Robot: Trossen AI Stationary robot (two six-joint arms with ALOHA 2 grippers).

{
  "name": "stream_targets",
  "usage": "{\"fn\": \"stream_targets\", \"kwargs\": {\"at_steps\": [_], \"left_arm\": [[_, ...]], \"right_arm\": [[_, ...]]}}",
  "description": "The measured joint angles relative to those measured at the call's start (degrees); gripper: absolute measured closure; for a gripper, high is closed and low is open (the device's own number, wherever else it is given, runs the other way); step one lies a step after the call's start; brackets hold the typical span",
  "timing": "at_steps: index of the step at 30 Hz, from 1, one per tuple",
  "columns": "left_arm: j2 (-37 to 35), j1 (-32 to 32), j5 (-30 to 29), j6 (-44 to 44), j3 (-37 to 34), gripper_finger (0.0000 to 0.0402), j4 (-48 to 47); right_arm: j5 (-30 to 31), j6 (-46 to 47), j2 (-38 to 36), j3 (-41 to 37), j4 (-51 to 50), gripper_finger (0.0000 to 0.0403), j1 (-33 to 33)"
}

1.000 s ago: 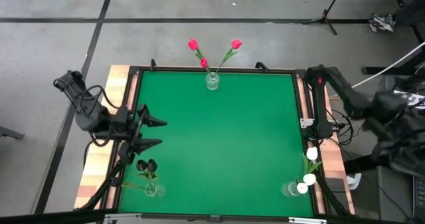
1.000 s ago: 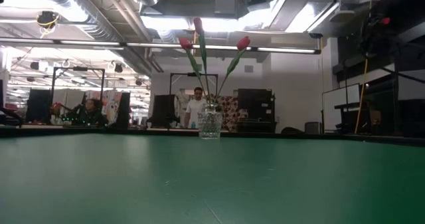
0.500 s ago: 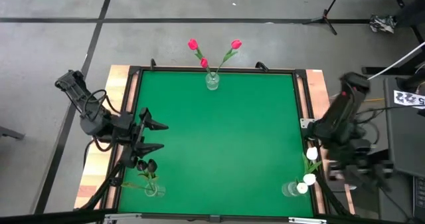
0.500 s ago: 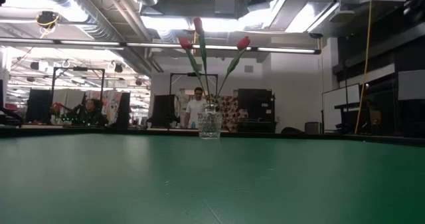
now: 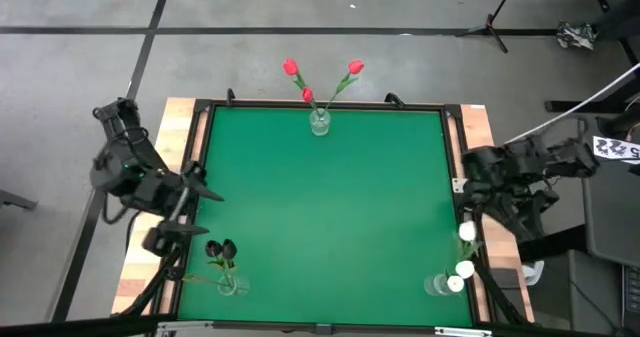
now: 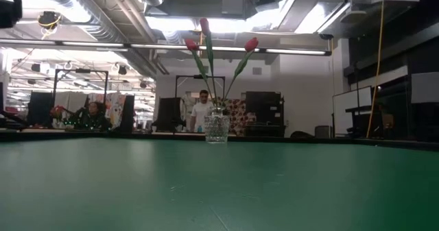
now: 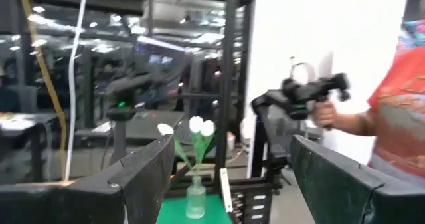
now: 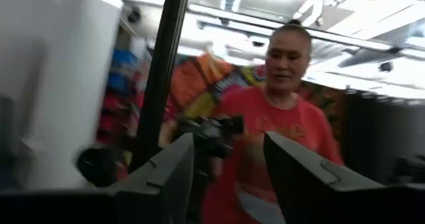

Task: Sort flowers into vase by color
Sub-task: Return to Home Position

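Note:
Three pink-red flowers [image 5: 305, 77] stand in a glass vase [image 5: 319, 123] at the far edge's middle, also seen in the low view [image 6: 217, 127]. Two near-black flowers [image 5: 221, 249] stand in a vase [image 5: 233, 288] at the near left corner. White flowers [image 5: 464, 252] stand in a vase [image 5: 437, 284] at the near right corner, which the left wrist view also shows [image 7: 196, 199]. My left gripper [image 5: 188, 215] hangs open over the table's left edge, holding nothing. My right gripper [image 8: 229, 177] is open and holds nothing; its arm [image 5: 500, 172] is at the right edge.
A black frame [image 5: 455, 147] and wooden borders [image 5: 180, 127] rim the green mat. Beyond the right edge a person in a red shirt [image 8: 279, 137] stands holding a dark handle [image 7: 312, 94]. Cables and stands lie off both sides.
My left gripper has drawn back from the mat toward the table's left edge and turned toward the near side. My right arm has swung in from beyond the right side toward the table's right edge. The flowers have stayed in their vases.

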Motion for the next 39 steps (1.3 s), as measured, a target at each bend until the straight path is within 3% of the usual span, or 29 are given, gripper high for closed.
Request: {"fn": "stream_targets", "kwargs": {"at_steps": [2,5,10,13,15,17,20,22,26,28,34,39], "left_arm": [[-0.7,-1.3,0.0,1.1,0.0,0.0107,0.0],[-0.8,-2.0,-3.2,-0.5,0.0,0.0107,-0.8],[0.2,-2.3,-12.4,-6.6,0.0,0.0107,-6.0],[0.7,-2.3,-12.9,-6.6,0.0,0.0107,-7.2],[0.7,-2.3,-13.0,-6.6,0.0,0.0107,-6.8],[0.8,-2.3,-13.2,-6.6,0.0,0.0107,-7.0],[1.0,-2.3,-13.2,-7.1,0.0,0.0107,-7.4],[0.9,-2.3,-13.2,-7.0,-1.2,0.0107,-5.5],[0.2,-2.1,-13.3,-7.9,-9.9,0.0107,4.6],[0.0,-2.1,-13.3,-9.0,-15.5,0.0107,12.4],[0.2,-2.1,-13.3,-7.6,-29.6,0.0107,37.1],[0.1,-2.1,-13.3,-1.0,-32.0,0.0107,45.3]], "right_arm": [[0.7,-3.2,-4.8,-3.3,-0.5,0.0219,-3.8],[8.1,-8.1,-11.7,-8.9,-8.8,0.0219,-10.9],[19.7,-21.4,-23.5,-15.0,-37.5,0.0219,-18.9],[22.6,-33.2,-31.4,-15.1,-50.1,0.0219,-20.5],[27.8,-38.5,-37.3,-14.1,-67.1,0.0219,-22.7],[34.8,-37.9,-42.6,-13.9,-84.9,0.0219,-24.1],[44.5,-33.5,-47.8,-14.1,-98.1,0.0219,-24.3],[45.2,-34.0,-50.4,-15.2,-94.8,0.0219,-24.3],[36.0,-37.8,-51.5,-19.4,-76.8,0.0219,-24.3],[34.5,-38.0,-51.6,-21.7,-73.3,0.0219,-24.3],[42.1,-40.9,-51.4,-29.3,-72.9,0.0219,-24.3],[47.7,-42.2,-52.3,-33.7,-70.7,0.0219,-24.3]]}}
